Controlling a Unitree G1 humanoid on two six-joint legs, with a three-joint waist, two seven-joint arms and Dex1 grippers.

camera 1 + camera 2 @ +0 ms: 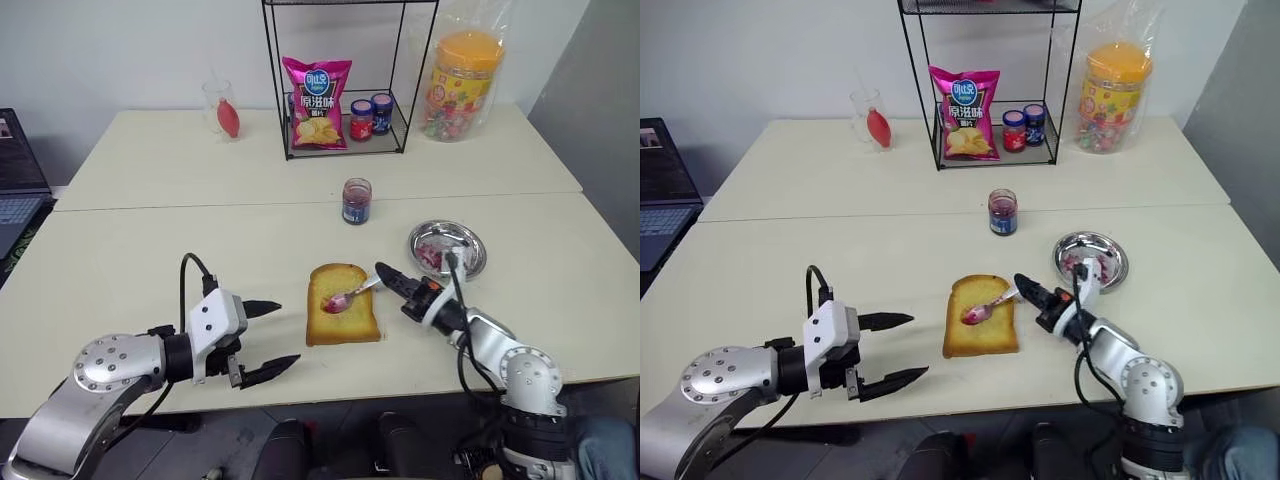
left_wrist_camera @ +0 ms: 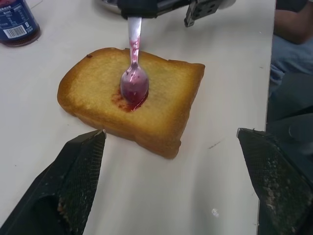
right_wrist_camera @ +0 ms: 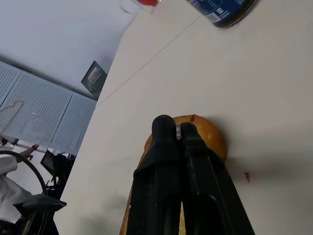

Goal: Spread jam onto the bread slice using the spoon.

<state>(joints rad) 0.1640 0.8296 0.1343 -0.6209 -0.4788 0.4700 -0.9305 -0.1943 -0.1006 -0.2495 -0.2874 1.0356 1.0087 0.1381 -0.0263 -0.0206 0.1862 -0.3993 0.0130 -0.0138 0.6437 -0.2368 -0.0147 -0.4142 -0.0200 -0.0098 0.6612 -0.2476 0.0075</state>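
The right tool (image 1: 384, 273) is clamped tight on the handle of the spoon (image 1: 347, 297), its two black fingers (image 3: 168, 161) pressed together with the handle between them. The spoon reaches out from the fingertips over the bread (image 1: 342, 304), and its bowl lies on the golden top, close to the middle. Jam (image 2: 133, 94) coats the bowl and leaves a small red smear on the bread around it; a thin streak also runs up the handle.

The bread lies flat on the table (image 1: 140, 250), just ahead of the right tool's tips and between the two tools. The left tool (image 1: 265, 340) hangs above the table beside the bread, apart from it, its fingers spread wide and holding nothing, pointing toward the slice.

The open jam jar (image 1: 356, 201) stands on the table past the bread, well beyond the right tool's tips. A small metal dish (image 1: 447, 248) smeared with red sits just beside the right tool's arm, on the side away from the bread. Farther back, a wire rack (image 1: 345, 85) holds a pink chip bag (image 1: 318, 102) and two lidded jars (image 1: 371, 116).
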